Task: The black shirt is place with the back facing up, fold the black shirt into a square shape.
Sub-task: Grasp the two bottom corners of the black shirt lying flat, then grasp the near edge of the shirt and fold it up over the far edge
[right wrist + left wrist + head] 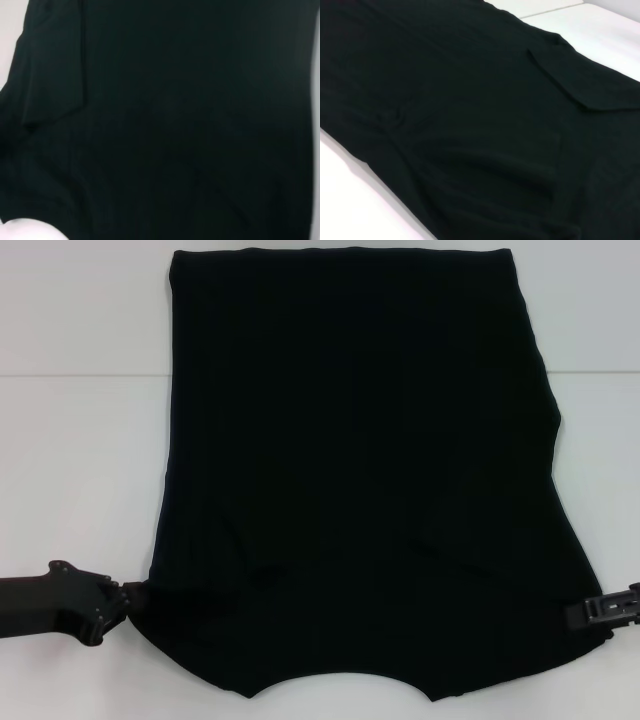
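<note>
The black shirt (360, 470) lies flat on the white table (80, 440), its sleeves already turned in over the body so the cloth forms a long panel, collar end nearest the robot and hem at the far edge. The left gripper (125, 602) sits at the near left corner of the shirt and the right gripper (605, 608) at the near right corner, each touching the fabric's edge; whether either pincer is clenched on the cloth or released cannot be told, since the fingertips merge with the black fabric. No lettering shows. The step in hand appears to be taking hold of the two near corners for the lengthwise fold; the next move would call for both arms to lift together and carry that edge evenly toward the hem
</note>
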You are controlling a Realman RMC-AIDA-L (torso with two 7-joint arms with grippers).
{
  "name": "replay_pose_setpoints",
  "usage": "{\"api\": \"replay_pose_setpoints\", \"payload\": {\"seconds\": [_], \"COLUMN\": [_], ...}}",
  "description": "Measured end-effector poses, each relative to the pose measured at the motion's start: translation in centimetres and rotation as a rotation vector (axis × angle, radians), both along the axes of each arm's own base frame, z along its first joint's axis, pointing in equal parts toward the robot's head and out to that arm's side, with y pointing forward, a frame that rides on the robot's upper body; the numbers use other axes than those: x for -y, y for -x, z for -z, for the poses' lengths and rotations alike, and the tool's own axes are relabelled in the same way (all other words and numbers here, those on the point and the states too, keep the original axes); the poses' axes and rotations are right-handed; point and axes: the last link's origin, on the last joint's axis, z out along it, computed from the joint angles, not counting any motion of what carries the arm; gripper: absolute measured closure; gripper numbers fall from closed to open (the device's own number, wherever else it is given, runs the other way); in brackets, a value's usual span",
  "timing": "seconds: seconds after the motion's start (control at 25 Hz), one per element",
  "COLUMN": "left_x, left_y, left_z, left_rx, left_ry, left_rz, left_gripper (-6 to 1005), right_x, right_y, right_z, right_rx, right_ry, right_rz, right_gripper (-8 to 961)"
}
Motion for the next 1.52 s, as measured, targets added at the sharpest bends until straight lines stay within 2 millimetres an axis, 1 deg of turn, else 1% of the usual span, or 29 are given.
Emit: {"api": "replay_pose_setpoints", "payload": {"seconds": [0.36,0.68,0.88,1.12,1.52], "left_x": [0.0,0.0,0.0,-0.1,-0.2], "left_y": [0.1,0.1,0.1,0.1,0.0], "left_z": [-0.1,-0.1,-0.1,-0.1,-0.1], "left_rx": [-0.003,-0.004,-0.005,-0.004,-0.003], "left_ry": [-0.007,-0.008,-0.010,-0.012,-0.013], "left_rz": [0.002,0.003,0.002,0.004,0.009], "left_gripper": [982,981,981,981,980], "right_x": [-0.3,-0.4,-0.3,0.0,-0.3], "right_y": [1.2,1.8,1.7,1.2,1.1], "right_z": [0.6,1.2,1.1,0.8,0.7], "right_rx": [-0.012,-0.021,-0.021,0.009,0.028], "right_ry": [0.031,0.051,0.054,0.070,0.065], "right_rz": [-0.029,-0.045,-0.037,-0.012,-0.003], "right_gripper": [87,94,98,103,112]}}
